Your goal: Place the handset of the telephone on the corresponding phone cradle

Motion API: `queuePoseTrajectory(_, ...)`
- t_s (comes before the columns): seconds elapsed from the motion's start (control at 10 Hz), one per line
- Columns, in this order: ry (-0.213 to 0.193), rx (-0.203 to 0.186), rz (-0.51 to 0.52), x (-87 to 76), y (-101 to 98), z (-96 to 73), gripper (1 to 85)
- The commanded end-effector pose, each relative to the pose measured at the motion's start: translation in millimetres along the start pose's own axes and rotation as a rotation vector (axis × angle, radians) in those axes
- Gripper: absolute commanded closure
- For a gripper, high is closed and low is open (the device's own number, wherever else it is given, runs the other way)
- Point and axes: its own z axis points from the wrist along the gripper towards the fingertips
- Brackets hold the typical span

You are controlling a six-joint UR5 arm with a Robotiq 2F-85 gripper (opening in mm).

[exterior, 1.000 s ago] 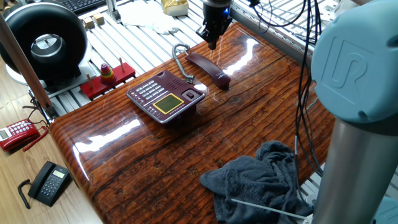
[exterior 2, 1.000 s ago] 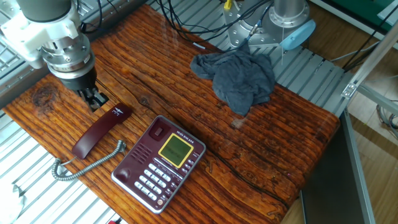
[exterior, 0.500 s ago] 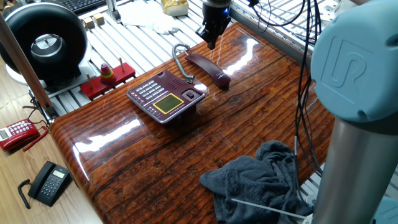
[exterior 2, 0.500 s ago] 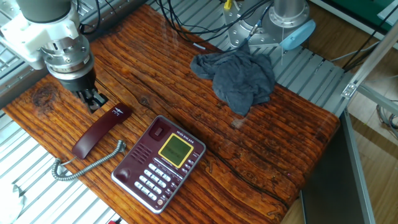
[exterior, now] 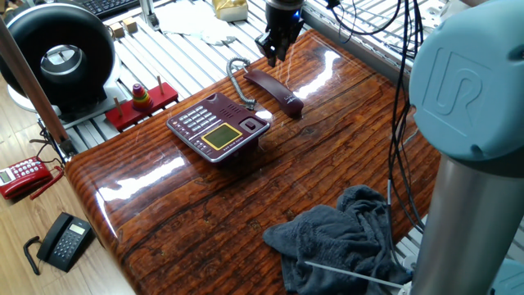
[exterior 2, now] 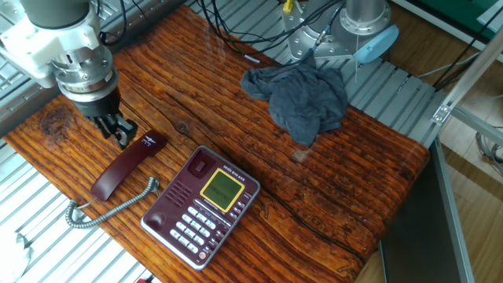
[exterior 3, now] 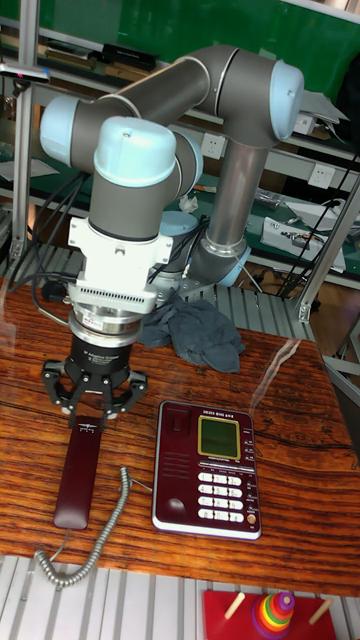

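The dark maroon handset (exterior: 274, 90) (exterior 2: 126, 165) (exterior 3: 78, 470) lies flat on the wooden table beside the maroon telephone (exterior: 217, 127) (exterior 2: 200, 206) (exterior 3: 207, 468), apart from it. Its grey coiled cord (exterior 2: 110, 208) (exterior 3: 90, 540) trails off the table edge. The phone cradle (exterior: 241, 113) (exterior 2: 185, 185) (exterior 3: 172, 460), the strip on the side facing the handset, holds nothing. My gripper (exterior: 274, 51) (exterior 2: 116, 130) (exterior 3: 92, 410) hangs well above the handset's far end, pointing down. It is open, with its fingers spread and nothing between them.
A crumpled grey cloth (exterior: 344, 238) (exterior 2: 299, 98) (exterior 3: 200, 335) lies near the arm's base. On the floor are a red phone (exterior: 24, 176) and a black phone (exterior: 65, 242). A ring-stacking toy (exterior: 141, 97) (exterior 3: 270, 610) stands off the table's edge.
The gripper's fingers have spread apart over the handset's end; a second ago they stood close together. The handset and telephone have not moved.
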Motion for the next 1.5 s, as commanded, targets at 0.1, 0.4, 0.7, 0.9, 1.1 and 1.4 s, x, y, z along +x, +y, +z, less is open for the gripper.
queuePoseTrajectory(0.1, -0.002, -0.024, 0.005, -1.1, 5.2, -0.2, 0.7)
queuePoseTrajectory(0.4, 0.010, -0.018, 0.011, 1.1, 3.5, 5.1, 0.7)
queuePoseTrajectory(0.7, 0.010, -0.017, 0.007, -0.3, 3.2, 14.7, 0.7)
queuePoseTrajectory(0.9, 0.006, -0.017, 0.000, -2.1, 3.7, 24.9, 0.7)
queuePoseTrajectory(1.1, 0.020, -0.014, -0.008, 1.7, 3.1, 32.1, 1.3)
queuePoseTrajectory(1.4, 0.024, -0.015, -0.008, 2.7, 3.3, 39.7, 2.3)
